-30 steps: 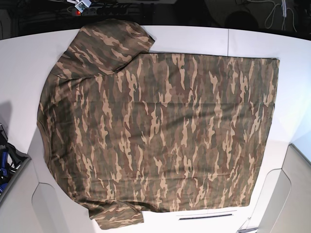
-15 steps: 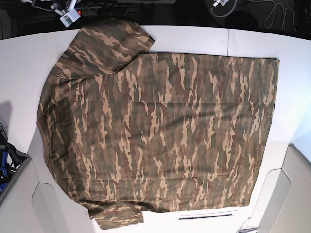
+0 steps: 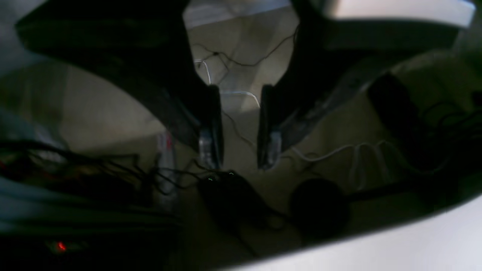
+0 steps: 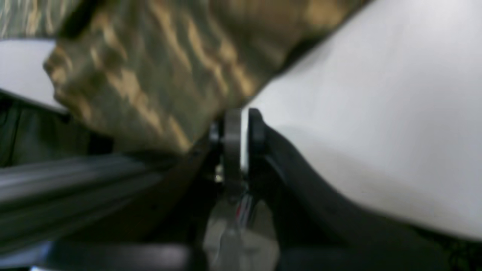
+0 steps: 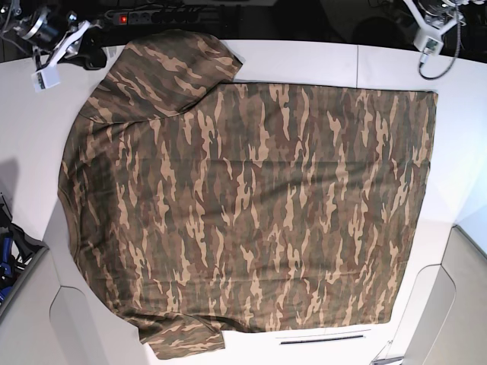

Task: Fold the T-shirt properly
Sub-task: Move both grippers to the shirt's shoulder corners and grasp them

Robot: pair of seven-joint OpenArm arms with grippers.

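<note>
1. The T-shirt [image 5: 251, 205] lies spread flat and face down on the white table [image 5: 304, 57], its brown, tan and olive camouflage nearly free of wrinkles. One sleeve reaches toward the table's far edge and the other hangs over the near edge.
2. The shirt lies below and between the two grippers in the base view. The right gripper [image 5: 47, 70] hovers just beside the far sleeve, and the left gripper [image 5: 430, 38] hovers just past the hem corner.
3. The right wrist view alone shows a blurred fold of the sleeve [image 4: 150, 75] just left of the right gripper's fingertips [image 4: 241, 124]. Its jaws are nearly pressed together with nothing between them, and bare tabletop lies to their right.
4. The left wrist view shows no shirt. The left gripper [image 3: 239, 131] has its jaws parted with a clear gap and nothing held. Behind them are a dim floor, a loose white cable [image 3: 339, 150], dark wires [image 3: 113, 169] and a small red light [image 3: 60, 246].
5. The table's pale edge [image 3: 414, 241] crosses the lower right of that view.
6. A power strip with a red lamp [image 5: 148, 15] sits beyond the table, near the right gripper.
</note>
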